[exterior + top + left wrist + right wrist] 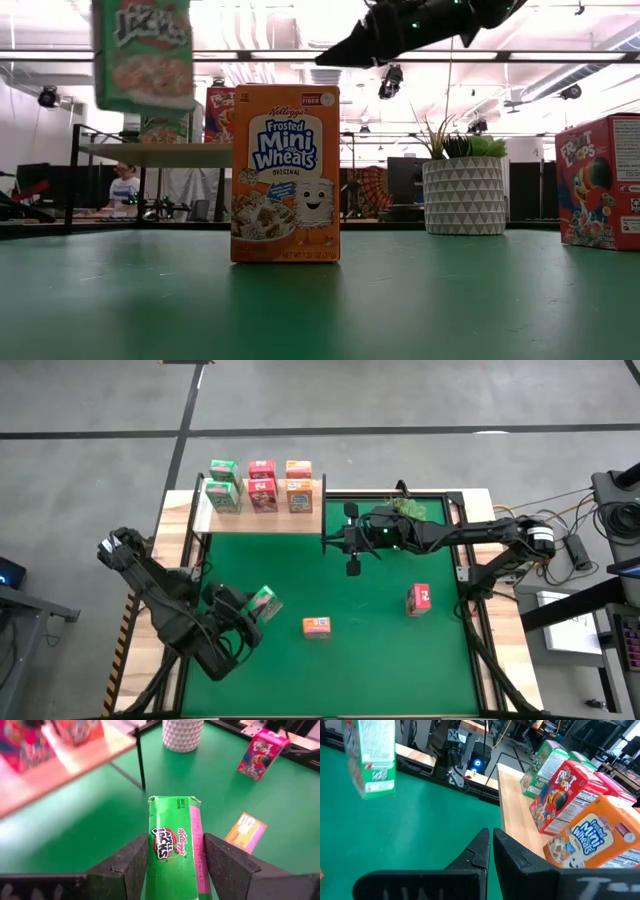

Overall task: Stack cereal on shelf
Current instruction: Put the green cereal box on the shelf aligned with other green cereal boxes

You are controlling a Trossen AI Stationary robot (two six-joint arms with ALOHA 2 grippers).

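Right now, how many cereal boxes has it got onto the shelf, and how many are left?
Six boxes already stand on the shelf. The left gripper holds a green box up off the table. The orange box and pink box still wait on the green mat. The right gripper is shut and empty near the shelf.

- Six cereal boxes [261, 485] stand on the light-wood shelf [255, 520].
- A green box [262, 601] is lifted above the tabletop.
- An orange box [316, 626] and a pink box [418, 600] stand on the tabletop.

Left claw [175, 865] grips a green cereal box [170, 845] above the mat — pink box [260, 754] well beyond.
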